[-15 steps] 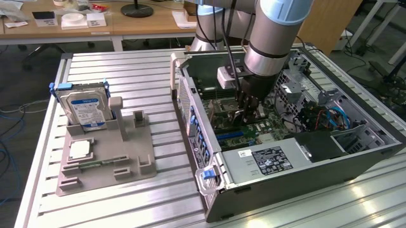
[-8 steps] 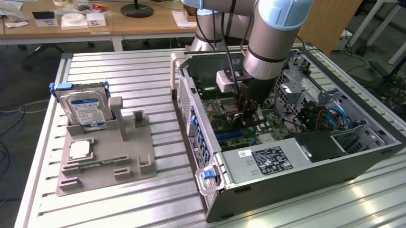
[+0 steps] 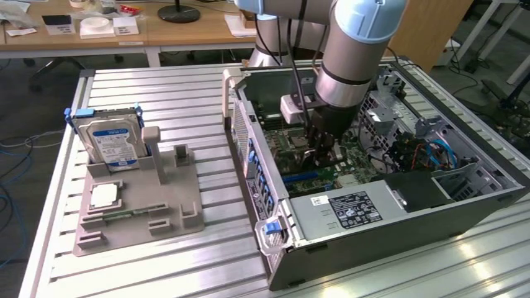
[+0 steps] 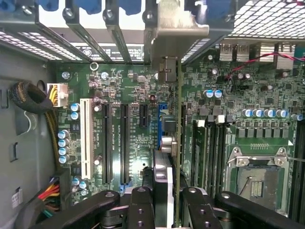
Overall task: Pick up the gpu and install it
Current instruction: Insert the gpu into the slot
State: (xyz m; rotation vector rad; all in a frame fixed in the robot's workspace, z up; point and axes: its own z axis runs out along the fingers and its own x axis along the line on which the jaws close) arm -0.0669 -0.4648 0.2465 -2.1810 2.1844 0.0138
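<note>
We see the arm reaching down into the open computer case (image 3: 463,205), which lies on its side on the slatted aluminium table (image 3: 166,99), toward the exterior view's right. The gripper (image 3: 321,151) sits low over the green motherboard (image 4: 133,95), its fingers (image 4: 141,210) closed narrowly on the gpu (image 4: 177,143), which we see edge-on in the wrist view: a thin card standing upright on the board, its silvery bracket (image 4: 174,28) up against the rear slot openings of the case. The card lines up with the blue expansion slot (image 4: 162,112), beside the black slots and the white one (image 4: 86,138). Well apart, on the exterior view's left, a grey parts holder (image 3: 141,205) carries the hard drive (image 3: 112,139) with its blue label, standing upright, and a memory stick (image 3: 124,215) lying flat near its front edge.
</note>
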